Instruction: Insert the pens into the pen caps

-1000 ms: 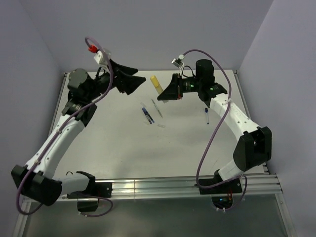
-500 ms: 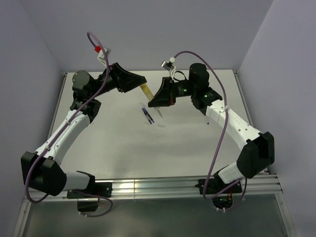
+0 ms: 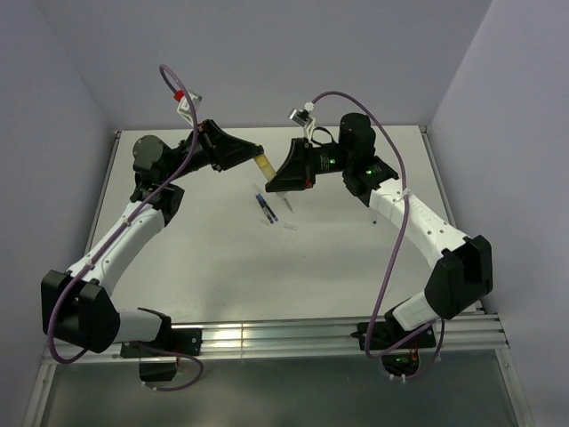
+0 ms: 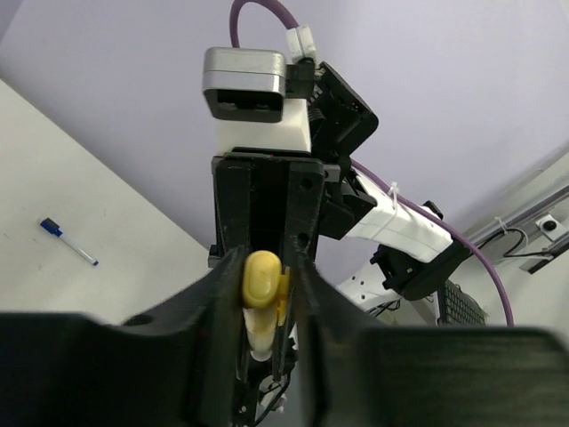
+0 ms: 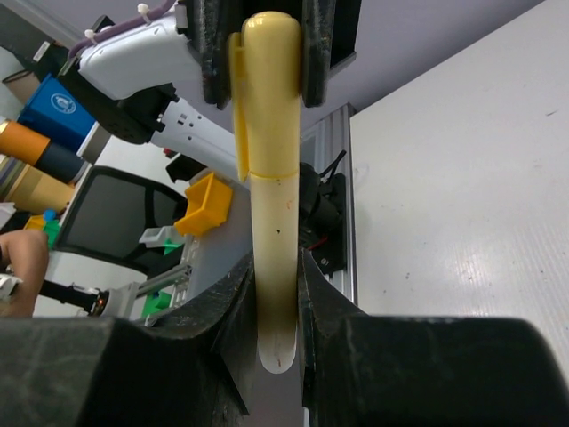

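Over table, top view: left gripper (image 3: 254, 156) & right gripper (image 3: 276, 181), both black plastic wedges, face each other tip to tip, apart, above far-centre of white matte tabletop (image 3: 213, 267).
Bridge: bright yellow cap (image 3: 261, 161), stubby plastic tube, sits at left tip; pale yellow-white pen (image 3: 269, 173), thin round stick, runs on into right tip; both off the surface.
Loose bits: dark blue pen (image 3: 267, 209) lies flat just below the grippers; small translucent cap (image 3: 291, 227) near it, not touching.
Room: lilac walls (image 3: 80, 107) close in left, back & right; wide stretch of white top between loose bits & ribbed alu rail (image 3: 267, 338) at near edge; purple cables (image 3: 384, 258) loop off each arm.
Left wrist view, grip: left fingers (image 4: 213, 302) clamped on both sides of bright yellow cap, its rounded glossy end toward cam; pale barrel shows just under it.
Ahead: right gripper's black slotted jaws in line w/ cap, grey-white cam box (image 4: 244, 84) on top.
Side: white top at left w/ a thin blue-tipped white pen (image 4: 68, 242) lying alone, well apart; can't tell which pen.
Right wrist view, grip: right fingers (image 5: 227, 329) pinch the pale smooth barrel near its tapered end.
Cap: seated over pen's far end, seam visible, flat clip on left side; left fingers squeeze it from both sides.
Edge: faintly glossy white top at right, straight edge, alu rail beside it.
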Motion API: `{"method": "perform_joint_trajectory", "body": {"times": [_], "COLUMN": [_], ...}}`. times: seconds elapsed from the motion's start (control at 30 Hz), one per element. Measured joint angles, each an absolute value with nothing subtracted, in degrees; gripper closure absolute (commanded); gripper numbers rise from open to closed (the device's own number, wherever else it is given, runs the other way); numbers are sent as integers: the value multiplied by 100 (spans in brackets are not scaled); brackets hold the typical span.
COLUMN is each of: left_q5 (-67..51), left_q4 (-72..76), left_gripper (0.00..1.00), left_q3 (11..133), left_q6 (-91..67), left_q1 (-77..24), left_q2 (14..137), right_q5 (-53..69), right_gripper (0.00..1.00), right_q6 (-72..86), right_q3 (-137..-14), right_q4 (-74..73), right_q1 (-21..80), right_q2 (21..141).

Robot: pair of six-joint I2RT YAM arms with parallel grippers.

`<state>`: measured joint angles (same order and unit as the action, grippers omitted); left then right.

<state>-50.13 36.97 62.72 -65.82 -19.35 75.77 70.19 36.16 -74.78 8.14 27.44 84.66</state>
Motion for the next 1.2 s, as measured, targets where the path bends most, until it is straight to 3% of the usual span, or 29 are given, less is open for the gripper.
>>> {"method": "perform_joint_trajectory", "body": {"times": [0.17,0.6,0.97,1.2], "left_q5": [-4958,-3715,-3889,-3800], "left_q4": [3852,3522,5170,5483], "left_gripper": [100,100,100,100], "left_q3": [6180,5782,5164,5133], "left_q6": [-6744,-6851,-7295,-7275], "left_q1": [-1944,-2147,-2355,-2563], "left_q2": [7579,7345,7338,7323], "right_q5": [6993,6313,7902,8475], "right_gripper": [100,100,100,100], "right_q6": [3627,2899,2550,2882], "right_q3": [-7498,-8189,-8626,-8626], "right_q4": [810,-812,-1293,-1020], "right_q1": [2751,2821,2528,2528], "right_q2": [8475,8624,8943,8945]}}
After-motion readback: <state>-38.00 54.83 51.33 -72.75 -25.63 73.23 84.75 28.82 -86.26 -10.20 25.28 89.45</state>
